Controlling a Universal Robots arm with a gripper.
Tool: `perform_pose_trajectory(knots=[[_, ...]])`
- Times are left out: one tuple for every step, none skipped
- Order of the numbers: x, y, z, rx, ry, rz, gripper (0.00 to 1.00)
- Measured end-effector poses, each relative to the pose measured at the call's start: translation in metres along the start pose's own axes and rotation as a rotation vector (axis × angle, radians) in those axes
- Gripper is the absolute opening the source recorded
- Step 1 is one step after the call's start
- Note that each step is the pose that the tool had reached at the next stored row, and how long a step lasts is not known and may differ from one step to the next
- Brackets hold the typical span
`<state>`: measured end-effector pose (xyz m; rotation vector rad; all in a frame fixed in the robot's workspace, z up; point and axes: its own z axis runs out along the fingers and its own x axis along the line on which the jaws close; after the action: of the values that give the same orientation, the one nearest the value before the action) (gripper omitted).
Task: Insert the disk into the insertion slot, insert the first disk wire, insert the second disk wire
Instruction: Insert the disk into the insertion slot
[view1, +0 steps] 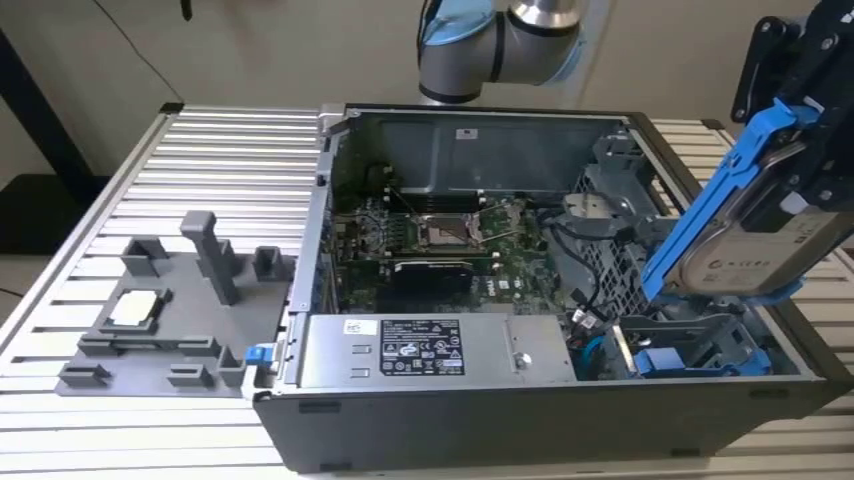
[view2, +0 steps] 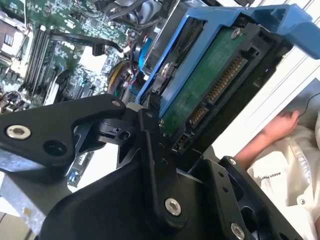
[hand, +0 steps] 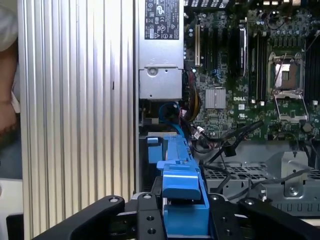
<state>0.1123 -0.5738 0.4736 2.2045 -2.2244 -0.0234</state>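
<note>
None of the three steps is done. The end effector (hand: 182, 216) is clamped on the disk (view1: 741, 225), holding it tilted in the air above the insertion slot (view1: 687, 340) at the exterior view's right of the computer case (view1: 400, 425). The disk's connectors (view2: 222, 80) are bare.

The disk (view1: 747, 260) runs off the exterior view's right edge — its far side unseen.
</note>
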Motion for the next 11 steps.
perform_pose_trajectory(knots=[[0.0,-0.0001,0.0017,0.0,0.0001,-0.001,0.33],[0.0,-0.0005,0.0033,0.0,0.0008,-0.003,0.33],[0.0,-0.0009,0.0047,-0.0001,0.0017,-0.006,0.33],[0.0,-0.0013,0.0065,-0.0002,0.0021,-0.008,0.33],[0.0,-0.0014,0.0082,-0.0002,0.0025,-0.011,0.33],[0.0001,-0.0016,0.01,-0.0002,0.0027,-0.013,0.33],[0.0001,-0.0018,0.0119,-0.0002,0.0025,-0.015,0.33],[0.0002,-0.0019,0.0137,-0.0002,0.0026,-0.016,0.33],[0.0003,-0.0019,0.0156,-0.0003,0.0027,-0.017,0.33],[0.0004,-0.0021,0.0174,-0.0002,0.0027,-0.019,0.33],[0.0005,-0.0022,0.0192,-0.0002,0.0029,-0.02,0.33]])
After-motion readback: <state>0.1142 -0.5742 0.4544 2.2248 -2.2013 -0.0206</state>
